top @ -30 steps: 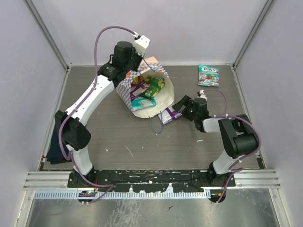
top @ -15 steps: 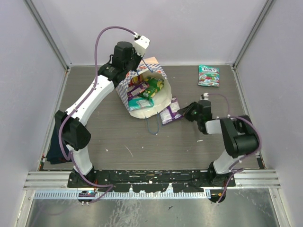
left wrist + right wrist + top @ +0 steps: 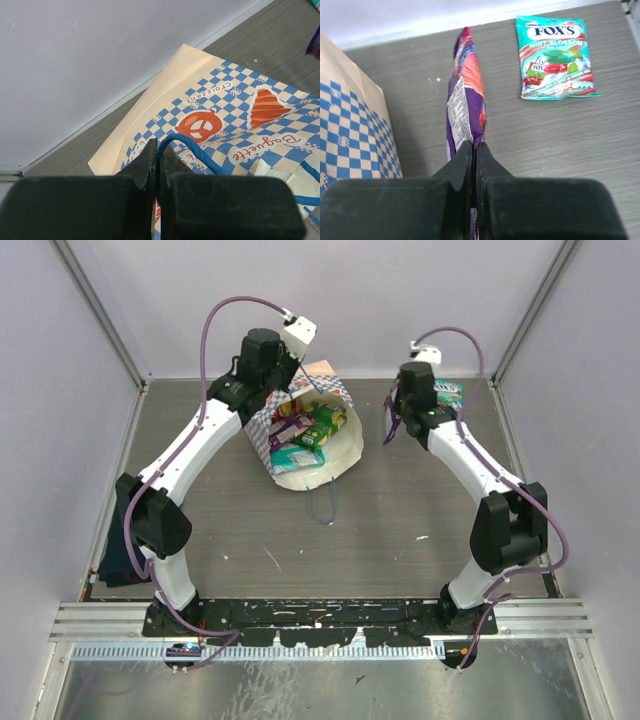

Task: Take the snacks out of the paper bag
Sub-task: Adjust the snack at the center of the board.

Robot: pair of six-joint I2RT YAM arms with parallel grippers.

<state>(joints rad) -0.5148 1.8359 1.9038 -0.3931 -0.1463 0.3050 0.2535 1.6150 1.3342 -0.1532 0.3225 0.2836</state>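
The paper bag (image 3: 335, 455) lies tipped toward the front with its mouth open, and several snacks (image 3: 310, 428) in green, yellow and purple show inside. My left gripper (image 3: 288, 380) is shut on the bag's blue cord handle (image 3: 200, 145) at the bag's back rim; its tips (image 3: 159, 147) pinch the cord above the checkered paper (image 3: 240, 100). My right gripper (image 3: 400, 408) is shut on the edge of a purple snack packet (image 3: 467, 100), holding it on edge above the table at the back right. A teal snack packet (image 3: 554, 57) lies flat just beyond it.
The bag's other blue handle (image 3: 325, 502) trails on the table in front of its mouth. A dark blue cloth (image 3: 118, 550) hangs at the left edge by the left arm. Walls close the table at the back and both sides.
My right gripper shut on the purple packet beside the bag's mouth and has carried it up and back toward the teal packet. The left arm has stayed put.
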